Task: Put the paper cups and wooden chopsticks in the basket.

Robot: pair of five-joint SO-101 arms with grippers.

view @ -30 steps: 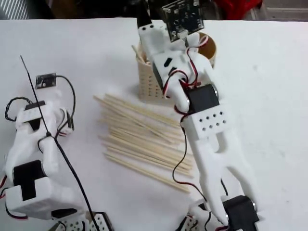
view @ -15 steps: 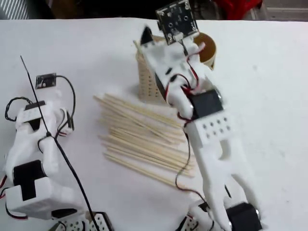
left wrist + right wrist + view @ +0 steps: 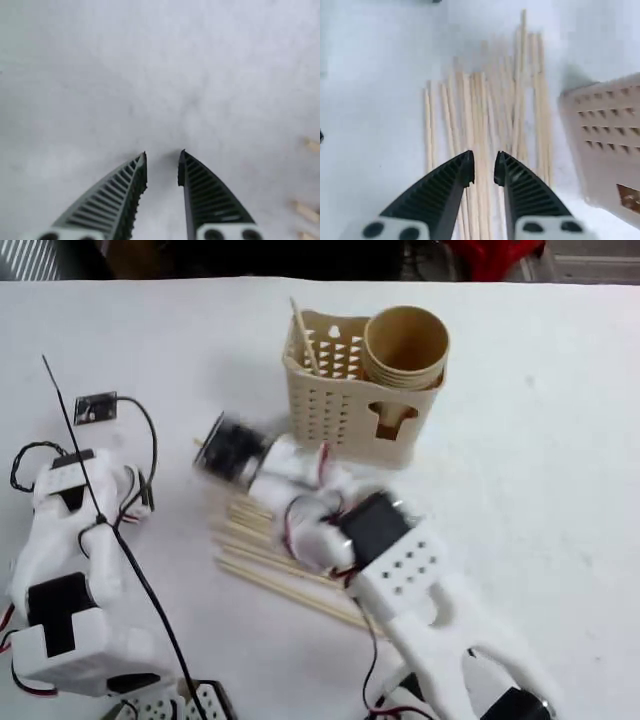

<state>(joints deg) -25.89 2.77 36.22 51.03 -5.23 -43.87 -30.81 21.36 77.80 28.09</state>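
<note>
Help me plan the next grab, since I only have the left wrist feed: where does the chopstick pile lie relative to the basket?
Observer: The chopsticks lie flat on the table in front of the basket, partly under the right arm.
Operator: Are the cups in?
Observer: The paper cups sit stacked in one end of the basket; a single chopstick stands in the other end.
Operator: And the right gripper?
Observer: The right gripper hangs over the pile, jaws a little apart, holding nothing.

My right arm (image 3: 395,565) is blurred beside the basket (image 3: 340,410) and hides many chopsticks (image 3: 250,540) from me. Its wall covers the lower parts of the paper cups (image 3: 405,345).
</note>
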